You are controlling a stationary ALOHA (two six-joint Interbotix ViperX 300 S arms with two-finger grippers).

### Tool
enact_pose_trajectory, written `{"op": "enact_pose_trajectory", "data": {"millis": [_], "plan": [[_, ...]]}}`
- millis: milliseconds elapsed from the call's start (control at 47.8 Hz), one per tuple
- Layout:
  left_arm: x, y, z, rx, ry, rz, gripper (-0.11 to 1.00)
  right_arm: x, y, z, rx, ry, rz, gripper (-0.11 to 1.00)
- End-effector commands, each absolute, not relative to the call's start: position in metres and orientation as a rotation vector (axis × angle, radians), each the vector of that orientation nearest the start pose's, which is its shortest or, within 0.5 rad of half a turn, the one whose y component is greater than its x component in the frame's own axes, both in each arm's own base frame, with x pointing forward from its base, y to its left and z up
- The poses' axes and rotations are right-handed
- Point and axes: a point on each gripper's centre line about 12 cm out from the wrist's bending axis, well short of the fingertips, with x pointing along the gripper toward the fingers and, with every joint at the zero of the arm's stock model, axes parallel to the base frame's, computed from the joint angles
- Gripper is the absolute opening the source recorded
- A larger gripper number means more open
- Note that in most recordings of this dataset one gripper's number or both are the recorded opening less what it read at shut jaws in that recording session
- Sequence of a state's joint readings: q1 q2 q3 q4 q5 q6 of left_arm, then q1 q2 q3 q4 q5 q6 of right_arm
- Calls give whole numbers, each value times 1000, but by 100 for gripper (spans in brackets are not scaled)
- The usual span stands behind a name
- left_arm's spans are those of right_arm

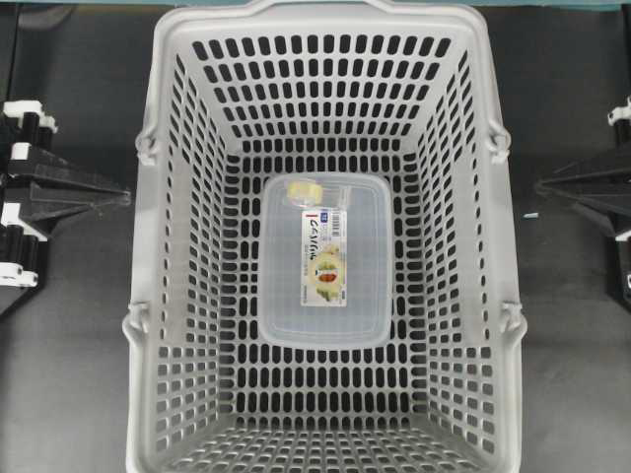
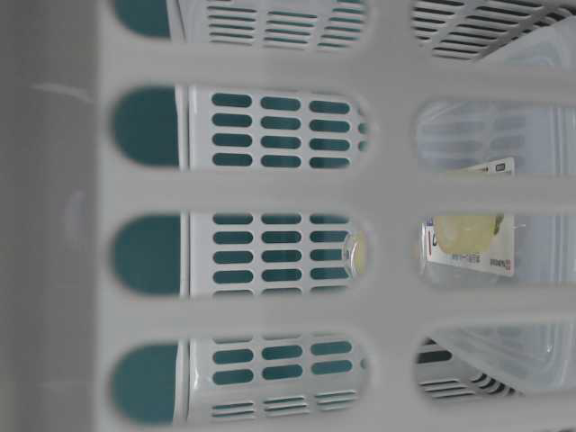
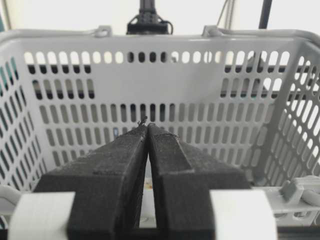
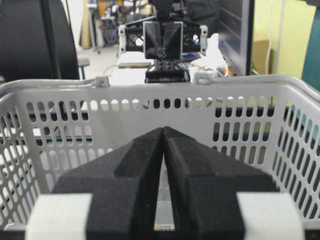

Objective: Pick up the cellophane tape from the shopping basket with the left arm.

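Looking down, you see the small clear roll of cellophane tape (image 1: 310,190) atop a clear rectangular lidded container (image 1: 322,261) inside the light-grey slotted plastic shopping basket (image 1: 168,296), both black grippers, left (image 1: 123,197) and right (image 1: 540,185), closed and empty outside it.

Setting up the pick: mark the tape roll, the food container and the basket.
tape roll (image 1: 307,190), overhead view, top of roll.
food container (image 1: 367,256), overhead view, clear lid.
basket (image 1: 144,246), overhead view, left rim.

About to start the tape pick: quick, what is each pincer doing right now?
Left pincer: closed, holding nothing, outside the light-grey slotted plastic shopping basket.
Right pincer: closed, holding nothing.
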State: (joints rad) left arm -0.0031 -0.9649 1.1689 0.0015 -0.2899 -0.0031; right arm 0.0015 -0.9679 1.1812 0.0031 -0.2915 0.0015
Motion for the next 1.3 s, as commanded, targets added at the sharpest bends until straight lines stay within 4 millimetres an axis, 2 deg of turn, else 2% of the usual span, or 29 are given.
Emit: {"op": "enact_pose_trajectory", "data": {"millis": [0, 84, 314, 607, 732, 942, 983, 1046, 1088, 1276], "plan": [[206, -1, 306, 22, -57, -9, 6, 200, 2, 300, 14, -98, 9, 1], [212, -1, 317, 10, 8, -5, 0, 198, 2, 300, 23, -93, 12, 1], [238, -6, 349, 15, 204, -20, 0, 197, 4, 298, 43, -49, 19, 0], [296, -12, 365, 29, 464, -32, 0, 194, 4, 303, 42, -44, 19, 3], [323, -17, 361, 38, 565, -40, 0, 193, 4, 301, 42, -20, 19, 23], [360, -19, 344, 48, 761, -36, 0, 190, 4, 301, 41, -6, 19, 71], [368, -19, 339, 50, 804, -34, 0, 190, 4, 301, 41, -3, 19, 77], [377, -19, 335, 50, 842, -31, 2, 190, 4, 300, 41, 3, 19, 79], [383, -19, 333, 52, 859, -31, 6, 190, 4, 300, 41, 7, 19, 79], [411, -23, 317, 56, 917, -35, 61, 190, 4, 301, 41, 0, 19, 79]]}}
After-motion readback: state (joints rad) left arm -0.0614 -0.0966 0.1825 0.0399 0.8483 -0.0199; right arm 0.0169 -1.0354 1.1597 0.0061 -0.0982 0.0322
